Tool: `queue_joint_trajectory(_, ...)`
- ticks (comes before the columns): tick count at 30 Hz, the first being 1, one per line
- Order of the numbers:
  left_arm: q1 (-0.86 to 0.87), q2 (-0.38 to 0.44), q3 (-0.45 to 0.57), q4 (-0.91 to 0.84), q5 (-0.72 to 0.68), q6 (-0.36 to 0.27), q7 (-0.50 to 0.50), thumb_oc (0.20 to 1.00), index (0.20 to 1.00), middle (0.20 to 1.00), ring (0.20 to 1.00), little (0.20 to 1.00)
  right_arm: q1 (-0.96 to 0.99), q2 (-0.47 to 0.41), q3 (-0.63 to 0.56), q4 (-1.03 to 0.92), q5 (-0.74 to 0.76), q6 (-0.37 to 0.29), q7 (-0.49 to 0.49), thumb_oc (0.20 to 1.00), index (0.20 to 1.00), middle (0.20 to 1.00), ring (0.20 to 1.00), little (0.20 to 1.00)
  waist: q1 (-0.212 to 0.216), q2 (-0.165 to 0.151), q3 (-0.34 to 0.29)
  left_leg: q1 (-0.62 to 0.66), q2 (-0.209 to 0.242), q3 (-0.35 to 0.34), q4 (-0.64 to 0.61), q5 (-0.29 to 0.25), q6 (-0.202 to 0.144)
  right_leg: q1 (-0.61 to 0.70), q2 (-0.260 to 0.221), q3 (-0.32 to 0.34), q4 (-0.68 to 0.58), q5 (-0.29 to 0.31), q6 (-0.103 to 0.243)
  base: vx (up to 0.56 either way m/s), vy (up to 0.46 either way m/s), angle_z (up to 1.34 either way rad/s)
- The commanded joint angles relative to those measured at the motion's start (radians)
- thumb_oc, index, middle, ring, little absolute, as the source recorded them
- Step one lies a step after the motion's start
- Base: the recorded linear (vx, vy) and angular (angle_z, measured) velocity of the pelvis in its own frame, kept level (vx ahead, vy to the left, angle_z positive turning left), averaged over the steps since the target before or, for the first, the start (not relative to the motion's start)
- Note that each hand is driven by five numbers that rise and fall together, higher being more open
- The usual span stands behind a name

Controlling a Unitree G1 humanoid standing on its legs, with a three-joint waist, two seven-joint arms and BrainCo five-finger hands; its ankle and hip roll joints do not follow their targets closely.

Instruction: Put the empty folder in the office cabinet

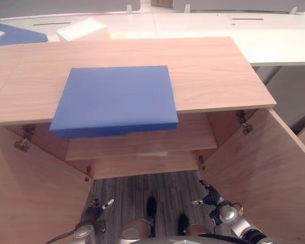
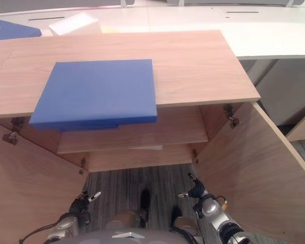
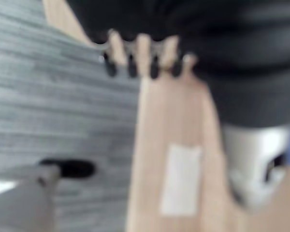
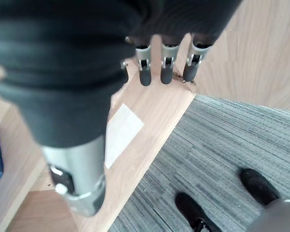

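A blue folder lies flat on top of the wooden office cabinet, and its near edge juts out past the cabinet's front edge. Both cabinet doors stand wide open. My left hand hangs low in front of the cabinet, fingers relaxed and holding nothing. My right hand hangs just as low on the other side, also open and empty. In the right wrist view its fingers point at the cabinet's wooden bottom board.
The left door and right door flank the opening. A shelf runs across inside. A white desk stands behind, with another blue folder and a white box on it. Grey carpet lies below.
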Motion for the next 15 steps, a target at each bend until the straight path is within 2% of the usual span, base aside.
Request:
queue_joint_trajectory(1,-0.043,0.004,0.046,-0.036,0.099,-0.095,0.119,1.000,1.000,1.000,1.000,1.000,-0.028,-0.081,-0.017,-0.060,0.015,-0.003,0.003,1.000,1.000,1.000,1.000,1.000,0.007,-0.016,0.030,-0.093,0.100,0.032,0.062,-0.016,-0.078,0.129,-0.010,-0.041,-0.136,0.042,-0.001,-0.10,-0.035,0.19)
queue_joint_trajectory(3,-0.042,0.013,0.050,-0.057,0.138,-0.118,0.177,1.000,1.000,1.000,1.000,1.000,-0.026,-0.080,-0.016,-0.042,0.023,-0.014,-0.003,1.000,1.000,1.000,1.000,1.000,0.004,-0.017,0.026,-0.086,0.111,0.062,0.099,-0.037,-0.080,0.132,-0.020,-0.065,-0.138,0.042,-0.001,-0.09,0.009,0.31)
queue_joint_trajectory(4,-0.043,0.028,0.051,-0.086,0.188,-0.131,0.234,1.000,1.000,1.000,1.000,1.000,-0.028,-0.080,-0.019,-0.031,0.031,-0.010,-0.010,1.000,1.000,1.000,1.000,1.000,0.000,-0.023,0.024,-0.064,0.104,0.077,0.136,-0.074,-0.071,0.134,-0.034,-0.081,-0.138,0.043,0.000,-0.09,0.027,0.34)
queue_joint_trajectory(8,-0.042,0.055,0.050,-0.135,0.261,-0.155,0.310,1.000,1.000,1.000,1.000,1.000,-0.028,-0.082,-0.025,-0.019,0.051,-0.009,-0.017,1.000,1.000,1.000,1.000,1.000,-0.006,-0.031,0.012,-0.028,0.080,0.075,0.182,-0.136,-0.052,0.123,-0.052,-0.089,-0.136,0.055,0.003,-0.07,0.064,0.28)
queue_joint_trajectory(9,-0.047,0.078,0.049,-0.175,0.302,-0.159,0.333,1.000,1.000,1.000,1.000,1.000,-0.026,-0.086,-0.029,-0.004,0.041,-0.024,-0.015,1.000,1.000,1.000,1.000,1.000,-0.014,-0.031,0.001,0.010,0.066,0.068,0.191,-0.172,-0.046,0.115,-0.061,-0.090,-0.139,0.063,0.007,-0.05,0.138,0.04)
queue_joint_trajectory(15,-0.060,0.161,0.017,-0.303,0.453,-0.166,0.402,1.000,1.000,1.000,1.000,1.000,-0.021,-0.086,-0.049,0.045,0.043,-0.048,-0.027,1.000,1.000,1.000,1.000,1.000,-0.034,0.004,-0.032,0.107,0.062,0.030,0.057,-0.152,-0.057,0.107,-0.057,-0.076,-0.157,0.073,0.020,-0.01,0.168,0.23)
